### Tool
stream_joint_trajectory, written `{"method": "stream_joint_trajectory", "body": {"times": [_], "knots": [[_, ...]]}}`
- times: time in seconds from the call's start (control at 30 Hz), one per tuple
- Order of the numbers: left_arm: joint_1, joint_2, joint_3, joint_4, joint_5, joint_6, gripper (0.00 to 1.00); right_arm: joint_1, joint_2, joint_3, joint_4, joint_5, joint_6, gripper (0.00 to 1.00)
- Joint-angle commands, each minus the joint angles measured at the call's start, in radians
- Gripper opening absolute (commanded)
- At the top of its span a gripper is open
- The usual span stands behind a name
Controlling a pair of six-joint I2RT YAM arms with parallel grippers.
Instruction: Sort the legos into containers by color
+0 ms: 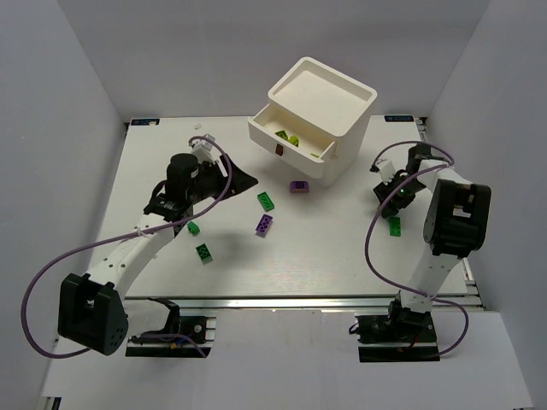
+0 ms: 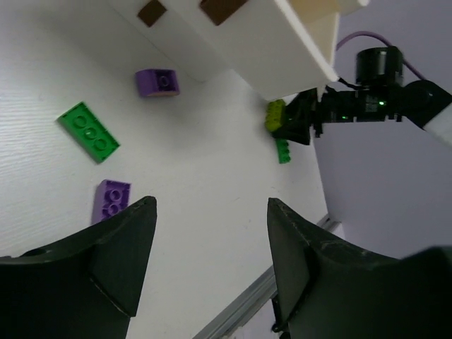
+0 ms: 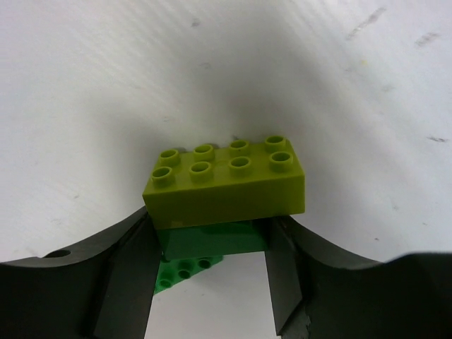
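Right gripper [image 3: 210,236] is down at 3 o'clock on the counter [image 1: 342,248], jaws part open and standing either side of a little pile, and the pads are already pressing on it. What sits there is a yellow-green brick [image 3: 224,185], a glossy two-by-four with its studs up and clean square edges. It lies across a darker green brick [image 3: 212,240], the piece actually between my fingers. A bit more studded green peeps out below, and whether that is the same brick or another I cannot say. That is the worry here: two colours in one bite. If they are clipped together, I reckon a lift takes both and the wrong one lands in a bin. If they only rest on each other, the top one may slide off as I rise, since my fingers sit low on the green. My left gripper [image 2: 210,208] hangs at 9 o'clock, wide open with nothing in it, looking across the loose purple bricks [image 1: 265,225] and green bricks [image 1: 267,200] in the middle of the counter. A white drawer unit stands at 12 o'clock, its drawer pulled open. Only a strip of the drawer's inside shows, with yellow-green pieces [image 1: 289,137] in it. That narrow opening is my second worry: a brick let go off-centre could strike the rim and bounce back out.
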Motion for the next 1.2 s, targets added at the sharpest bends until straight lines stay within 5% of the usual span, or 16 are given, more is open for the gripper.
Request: {"method": "stream_joint_trajectory", "body": {"times": [0.0,0.17,0.47,0.7,1.17], "knots": [[-0.005,0.037,0.075,0.064,0.149,0.002,0.72,-0.009,-0.058,0.06,-0.127,-0.153,-0.071,0.26],[-0.014,0.11,0.173,0.107,0.308,-0.003,0.71,-0.003,-0.19,0.104,-0.283,-0.395,-0.171,0.11],[-0.043,0.23,0.351,0.092,0.417,-0.046,0.76,0.074,-0.363,0.244,-0.377,-0.732,-0.234,0.06],[-0.074,0.313,0.526,0.015,0.444,-0.057,0.78,0.221,-0.449,0.287,-0.25,-0.743,-0.177,0.05],[-0.149,0.396,0.621,-0.031,0.434,-0.035,0.79,0.436,-0.402,0.442,-0.17,-0.625,-0.059,0.03]]}}
